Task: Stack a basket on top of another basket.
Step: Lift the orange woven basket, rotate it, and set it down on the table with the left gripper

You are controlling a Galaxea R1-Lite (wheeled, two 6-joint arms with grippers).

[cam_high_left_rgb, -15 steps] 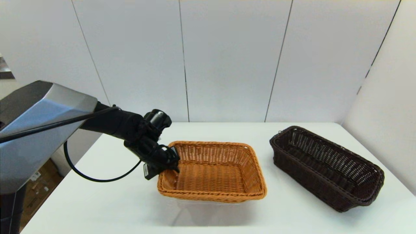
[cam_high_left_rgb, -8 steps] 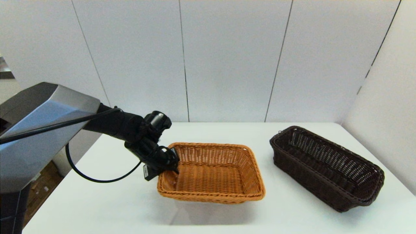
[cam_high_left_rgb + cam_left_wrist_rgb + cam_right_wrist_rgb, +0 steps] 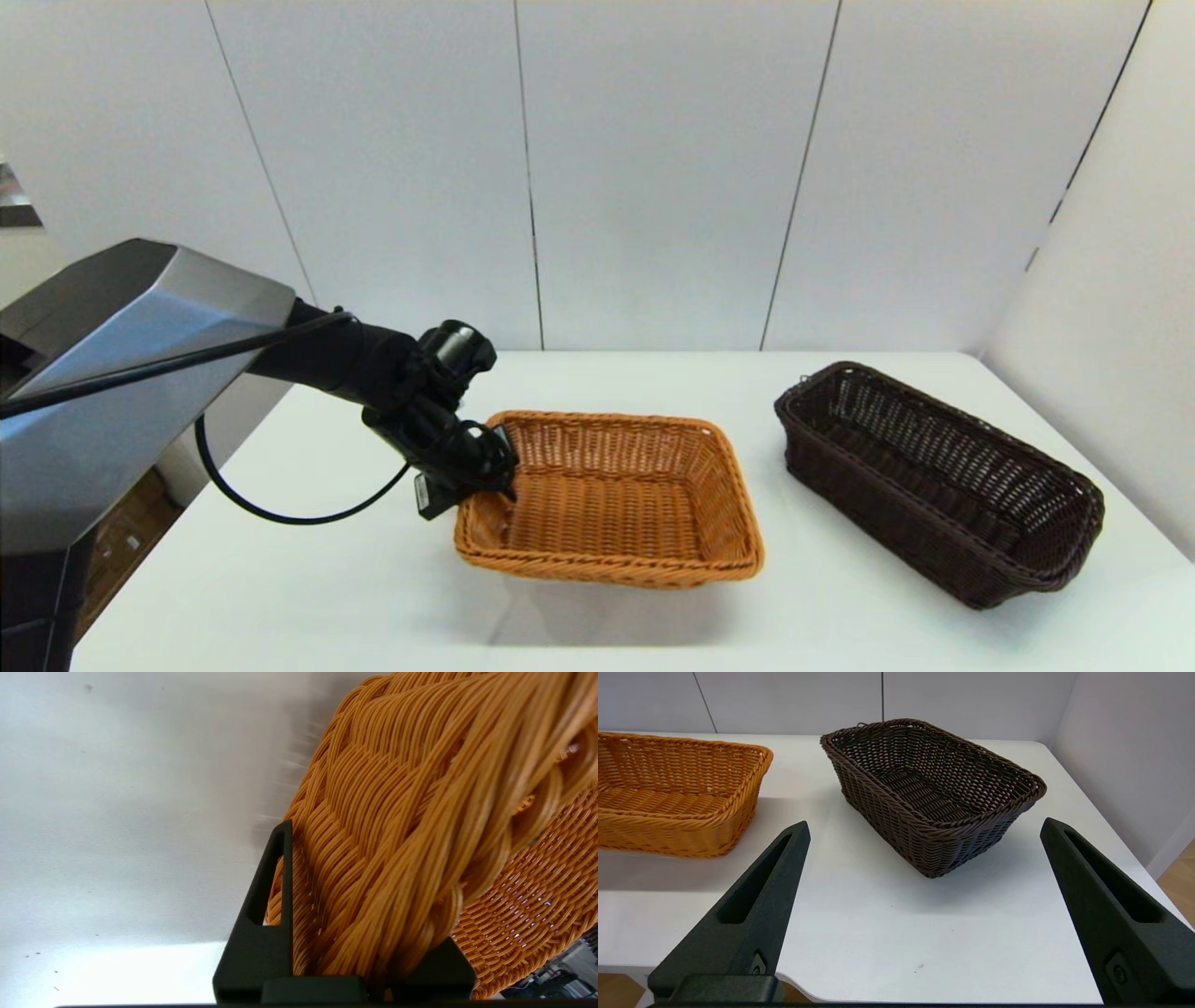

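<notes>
My left gripper is shut on the braided left rim of the orange-tan basket, which hangs just above the white table with its shadow below. In the left wrist view the rim fills the space between the black fingers. The dark brown basket stands on the table to the right, apart from the orange one. In the right wrist view my right gripper is open at the table's near edge, facing the dark basket, with the orange-tan basket off to one side.
The white table meets wall panels behind and on the right, close to the dark basket. A black cable loops under the left arm. The table's left edge drops off to the floor.
The orange-tan basket has shifted very slightly in the left gripper's hold, sitting a touch lower in the picture. The dark brown basket has not moved.
</notes>
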